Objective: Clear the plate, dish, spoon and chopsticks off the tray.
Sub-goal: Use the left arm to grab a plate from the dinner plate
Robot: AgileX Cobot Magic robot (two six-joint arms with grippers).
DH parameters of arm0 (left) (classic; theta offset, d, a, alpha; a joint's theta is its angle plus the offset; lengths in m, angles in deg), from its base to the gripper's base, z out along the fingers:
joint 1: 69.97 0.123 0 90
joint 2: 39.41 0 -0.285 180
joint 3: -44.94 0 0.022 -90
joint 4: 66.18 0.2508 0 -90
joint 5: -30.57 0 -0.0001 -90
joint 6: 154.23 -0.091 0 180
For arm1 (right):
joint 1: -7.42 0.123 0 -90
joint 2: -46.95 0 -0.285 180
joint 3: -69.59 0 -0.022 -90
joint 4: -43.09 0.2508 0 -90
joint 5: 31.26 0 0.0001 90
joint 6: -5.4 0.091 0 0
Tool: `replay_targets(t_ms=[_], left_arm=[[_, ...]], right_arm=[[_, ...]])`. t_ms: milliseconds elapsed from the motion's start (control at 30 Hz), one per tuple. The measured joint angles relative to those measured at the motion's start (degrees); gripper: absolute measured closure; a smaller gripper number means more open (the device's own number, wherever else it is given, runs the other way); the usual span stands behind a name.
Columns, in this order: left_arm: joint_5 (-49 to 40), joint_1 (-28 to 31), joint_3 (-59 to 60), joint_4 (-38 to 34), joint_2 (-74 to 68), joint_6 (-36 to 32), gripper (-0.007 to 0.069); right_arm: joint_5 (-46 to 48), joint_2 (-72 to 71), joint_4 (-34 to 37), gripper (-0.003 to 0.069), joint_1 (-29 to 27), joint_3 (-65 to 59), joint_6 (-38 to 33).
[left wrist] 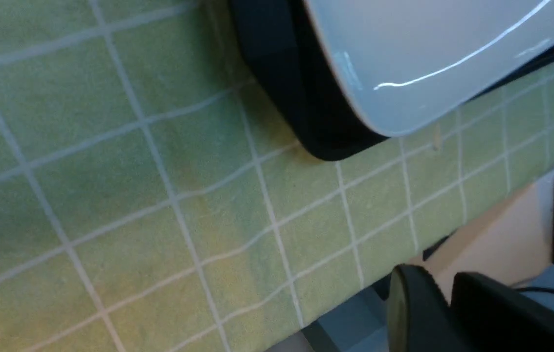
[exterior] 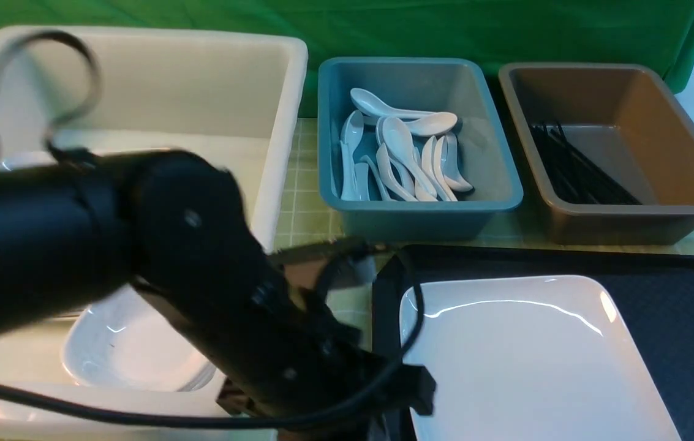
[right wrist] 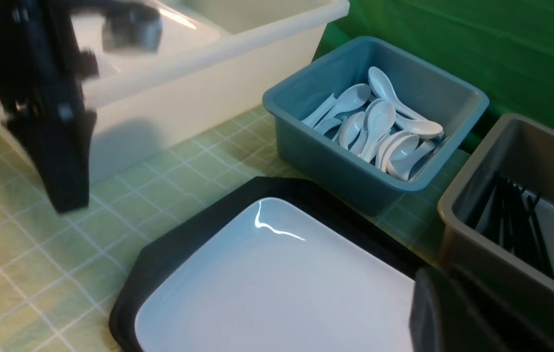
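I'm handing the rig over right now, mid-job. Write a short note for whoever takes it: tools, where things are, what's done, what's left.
Left tool: above the cloth by the tray's left edge, nothing seen in it; open or shut unclear.
Right tool: shut, holding nothing.
Plate: on the tray.
Done: spoons in the blue tub, chopsticks in the brown tub, a white dish in the white tub.
Left: take the plate off the tray, probably to the white tub.

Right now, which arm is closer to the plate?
Left, likely: the left pincer hangs just off the left edge of the plate; the right pincer sits back, outside the front view.
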Motion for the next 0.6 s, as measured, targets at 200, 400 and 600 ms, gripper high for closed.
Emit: replay_targets(t_ms=[200,400,600], left_arm=[[9.0,-5.3,-0.1,-2.2,-5.8,5.6,0.0315],[14.1,-5.4,0.0,-3.6,-10.9,8.1,0.0237],[16.5,-5.4,0.0,-4.0,-15.8,9.2,0.0232]], right_arm=[[-0.2,0.0,0.0,0.0652,0.0,0.0,0.0],[-0.2,0.0,0.0,0.0652,0.0,0.0,0.0],[-0.2,0.0,0.0,0.0652,0.0,0.0,0.0]])
